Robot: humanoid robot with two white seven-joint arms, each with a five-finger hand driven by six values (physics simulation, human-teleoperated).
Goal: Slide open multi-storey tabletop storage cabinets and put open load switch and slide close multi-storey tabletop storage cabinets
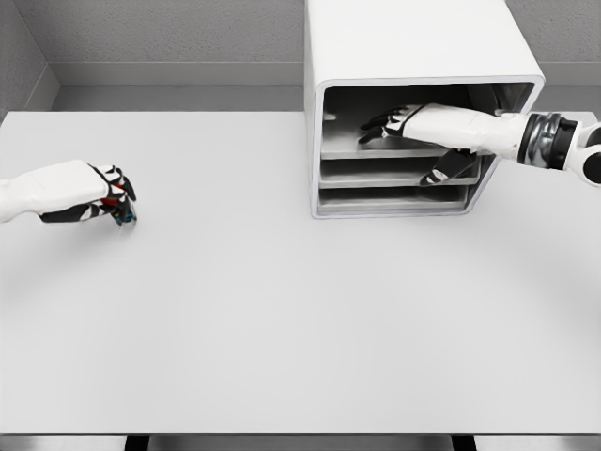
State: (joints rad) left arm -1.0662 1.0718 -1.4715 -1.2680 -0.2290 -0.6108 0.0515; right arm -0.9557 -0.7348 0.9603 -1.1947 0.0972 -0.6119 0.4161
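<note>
Switch: small red and dark part (119, 209) at the far left of the table, mostly hidden by fingers; its shape cannot be made out.
Left hand: white shell with black fingers (94, 193), curled tight around the switch and resting low on the tabletop, its arm coming in from the left edge.
Cabinet: white box with rounded corners (413, 56), standing at the back of the table right of the middle, well apart from the switch; smooth matte shell with a thick pale rim around the front.
Cabinet inside: grey interior, three flat grey shelves or trays (376, 174) stacked one above another, with the front opening facing the camera.
Right hand: reaches into the cabinet from the right (413, 127), black fingers stretched out over the top level, the thumb hanging down toward the middle one; it is loosely spread and grips nothing that I can see.
Right arm: white sleeve with a black and grey ringed wrist (549, 141), just outside the cabinet's right wall.
Table: broad, flat, pale grey top (282, 329), smooth and even.
Walls: grey, finely speckled panels (169, 33) behind the table.
</note>
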